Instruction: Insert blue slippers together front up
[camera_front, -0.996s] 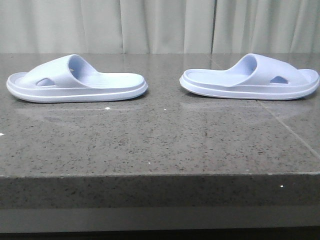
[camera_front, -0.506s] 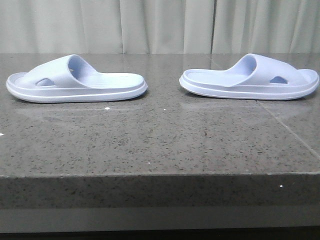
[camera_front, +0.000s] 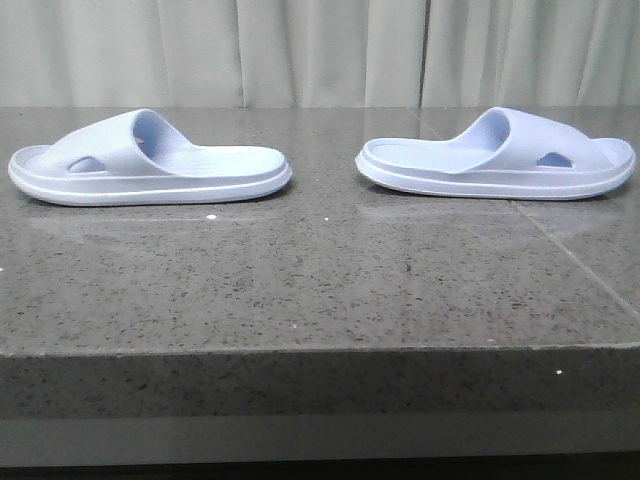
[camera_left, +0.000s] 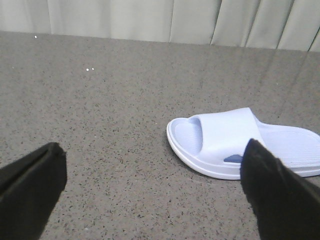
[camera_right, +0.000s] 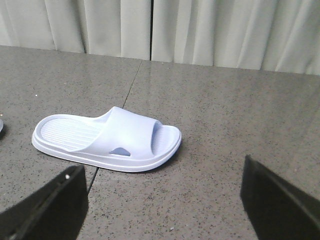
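Granite table (camera_front: 320, 290) bears blue slippers (camera_front: 150, 160) apart, heels inward; both claws (camera_left: 150, 200) (camera_right: 165, 200) released.

Surface: dark grey speckled stone table (camera_front: 320, 290), glossy, with a thin seam line on its right part
Left slipper (camera_front: 150, 160): flat on its sole, heel toward centre
Right slipper (camera_front: 497, 155): flat, well apart
Specks: possibly crumbs or glints

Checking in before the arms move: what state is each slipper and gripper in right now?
Left slipper: flat on its sole on the table, toe outward, ungrasped.
Right slipper: flat on its sole, toe outward, apart from the other, ungrasped.
Left gripper: open, empty.
Right gripper: open, empty.
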